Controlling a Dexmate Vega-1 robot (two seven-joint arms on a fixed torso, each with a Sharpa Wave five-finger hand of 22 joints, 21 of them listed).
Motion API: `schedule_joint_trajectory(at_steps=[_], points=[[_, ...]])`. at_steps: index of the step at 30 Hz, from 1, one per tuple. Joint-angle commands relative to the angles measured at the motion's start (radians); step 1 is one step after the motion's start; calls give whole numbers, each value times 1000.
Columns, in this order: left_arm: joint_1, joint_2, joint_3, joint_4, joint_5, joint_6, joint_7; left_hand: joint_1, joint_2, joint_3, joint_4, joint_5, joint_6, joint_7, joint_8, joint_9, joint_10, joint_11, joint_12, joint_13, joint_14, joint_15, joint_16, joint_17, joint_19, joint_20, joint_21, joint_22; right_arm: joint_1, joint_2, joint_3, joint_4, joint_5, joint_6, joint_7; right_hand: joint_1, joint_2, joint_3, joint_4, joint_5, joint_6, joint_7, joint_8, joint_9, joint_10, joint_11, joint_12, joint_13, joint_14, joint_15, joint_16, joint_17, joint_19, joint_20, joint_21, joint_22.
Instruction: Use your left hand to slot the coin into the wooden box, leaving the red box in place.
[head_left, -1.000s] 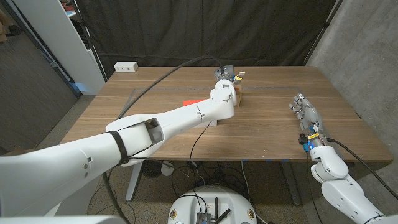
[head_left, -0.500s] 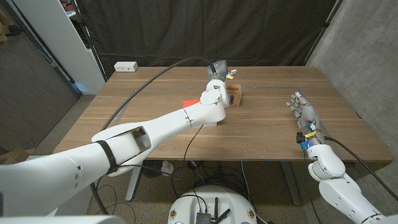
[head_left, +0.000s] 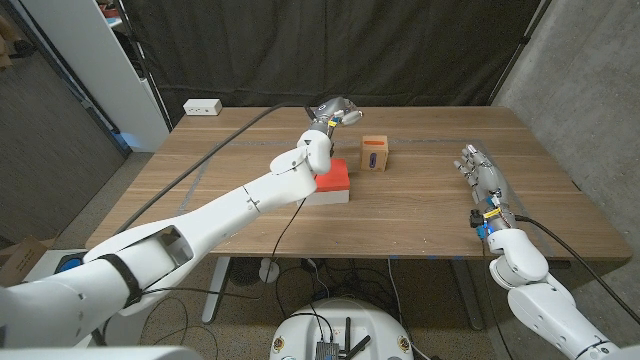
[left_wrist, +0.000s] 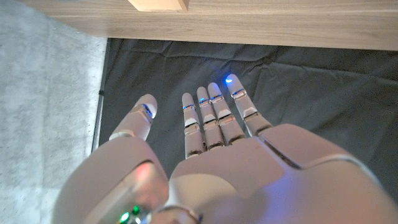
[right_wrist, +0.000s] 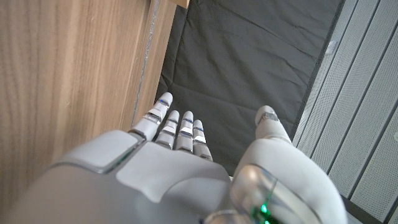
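1. Left hand (head_left: 333, 109): raised at the table's far edge, fingers straight and apart, holding nothing.
2. Wooden box (head_left: 375, 154): stands just right of and nearer than that hand, its dark slot running up-down on the front; no coin is visible anywhere.
3. Red box (head_left: 333, 177): near-left of the wooden box, beside the left forearm.
4. Right hand (head_left: 484, 176): well apart at far right, fingers extended, empty.
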Motion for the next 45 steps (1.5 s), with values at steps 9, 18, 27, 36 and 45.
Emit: schedule_joint_trajectory(at_steps=[9, 18, 27, 36, 45], points=[[359, 268, -403, -112, -286, -536, -32, -40, -49, -74, 8, -12, -130, 37, -11, -48, -111, 41, -90, -1, -99, 6, -90, -3, -74, -79, -93, -10, -12, -17, -23, -98, -82, -51, -44, -3, -7, -3, 7, 5, 97, -16, 27, 5, 23, 7, 5, 3, 20, 1, 11, 3, 20, 3, 4, 4], [495, 256, -534, -16, -540, -743, -101, -99, -79, -118, 22, -19, -188, 43, -12, -67, -164, 55, -132, -1, -155, 27, -139, 0, -120, -92, -149, -10, -11, -28, -34, -132, -100, -77, -42, -27, -16, -17, 18, -5, 77, 13, 11, 5, 25, 6, 5, 3, 21, 1, 12, 5, 21, 7, 4, 4], [647, 271, -621, -76, -589, -787, -38, -148, -91, -148, 25, -22, -278, 55, -16, -80, -248, 50, -180, -2, -232, 41, -201, -1, -180, -113, -224, -9, 10, -26, -48, -87, -81, -23, 19, -41, -21, -25, 22, -11, 66, 24, 3, 5, 20, 9, 2, 2, 16, -2, 9, 6, 16, 5, 1, 4], [703, 219, -642, -34, -615, -842, -4, -166, -93, -159, 24, -23, -322, 55, -15, -83, -282, 51, -192, -3, -265, 45, -220, -1, -200, -138, -258, -9, 39, -12, -68, -16, -85, 32, 55, -68, -29, -40, 30, -23, 20, -3, -12, 5, -6, 12, -8, 0, -7, -2, 0, 7, -12, 2, -8, 4], [708, 193, -634, -26, -613, -854, -1, -169, -93, -161, 23, -23, -316, 54, -10, -83, -274, 48, -188, -3, -263, 43, -220, -1, -199, -139, -265, -9, 74, -3, -99, 24, -67, 47, 85, -77, -31, -45, 32, -27, 31, 20, -7, 4, -11, 13, -8, 0, -10, -3, -2, 6, -16, -3, -7, 4]])
